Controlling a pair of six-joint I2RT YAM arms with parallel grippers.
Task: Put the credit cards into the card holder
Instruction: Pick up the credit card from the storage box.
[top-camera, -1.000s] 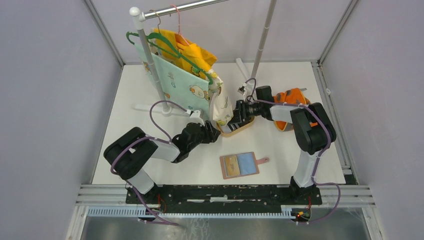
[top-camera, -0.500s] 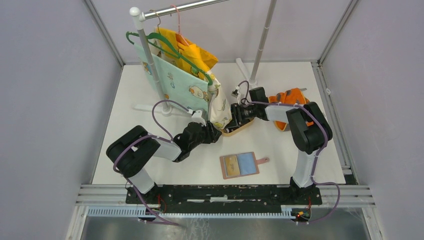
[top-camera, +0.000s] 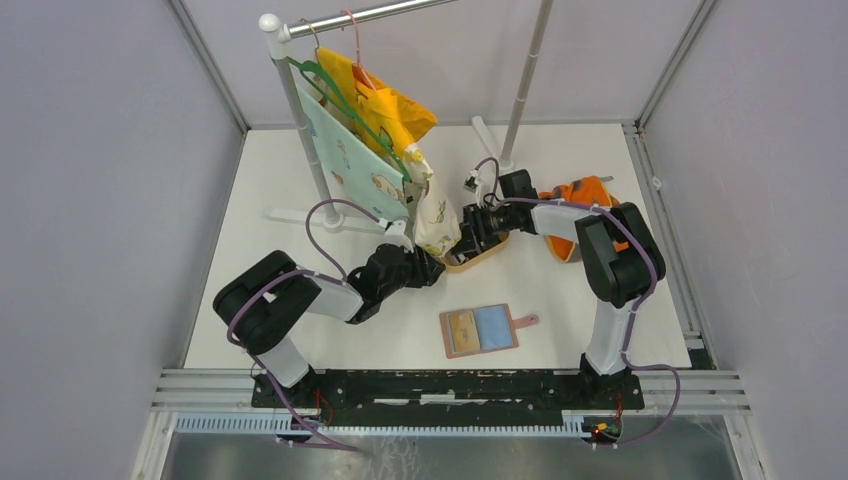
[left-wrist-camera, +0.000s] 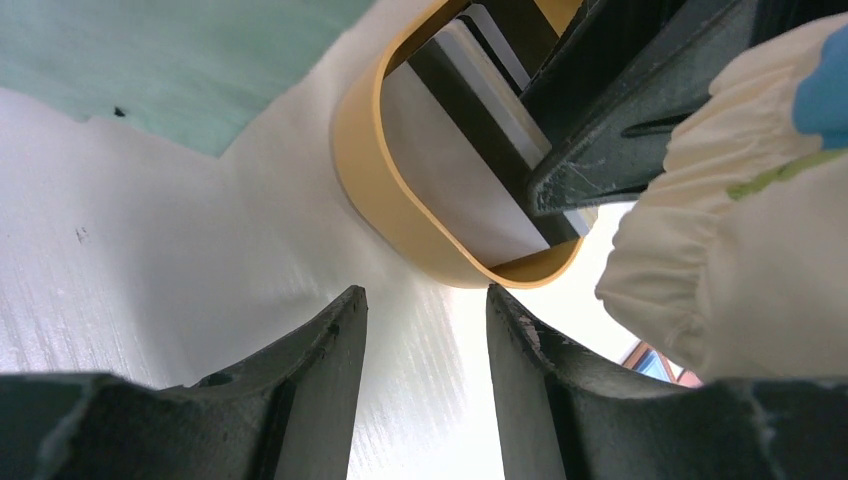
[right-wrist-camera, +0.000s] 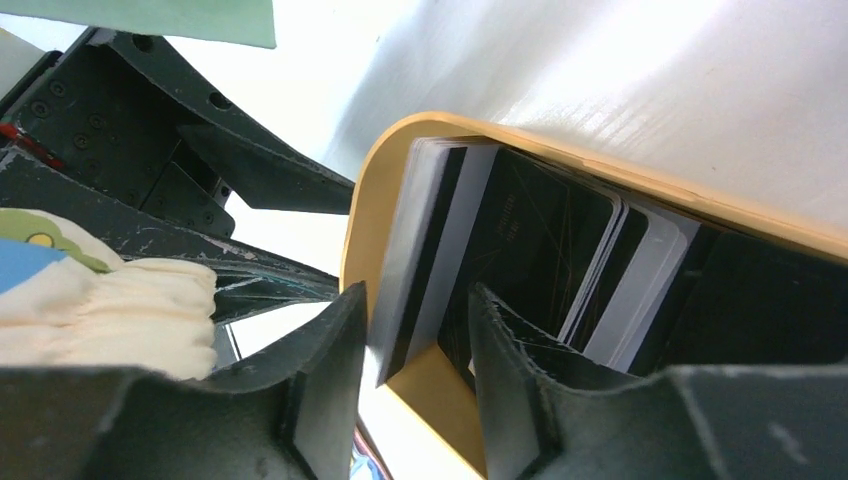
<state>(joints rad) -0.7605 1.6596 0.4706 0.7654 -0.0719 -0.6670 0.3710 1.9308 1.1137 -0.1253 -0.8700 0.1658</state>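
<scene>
The credit cards (right-wrist-camera: 545, 235), white, grey and dark, stand stacked on edge inside a tan oval dish (right-wrist-camera: 362, 215). My right gripper (right-wrist-camera: 415, 295) reaches into that dish, open, with the corner of a grey striped card (right-wrist-camera: 425, 250) between its fingers and gaps on both sides. Just outside the dish rim (left-wrist-camera: 380, 200), my left gripper (left-wrist-camera: 425, 300) is open over bare table, holding nothing. The card holder (top-camera: 480, 330) lies open flat near the front, apart from both grippers (top-camera: 437, 268) (top-camera: 468, 238).
A clothes rack (top-camera: 290, 90) with hanging green and yellow garments stands behind the left arm. A cream cloth (left-wrist-camera: 720, 250) droops right beside the dish and both grippers. An orange cloth (top-camera: 585, 190) lies at the back right.
The right gripper has moved only slightly at the dish. The hanging garments have swung on the rail. The left arm has barely moved.
</scene>
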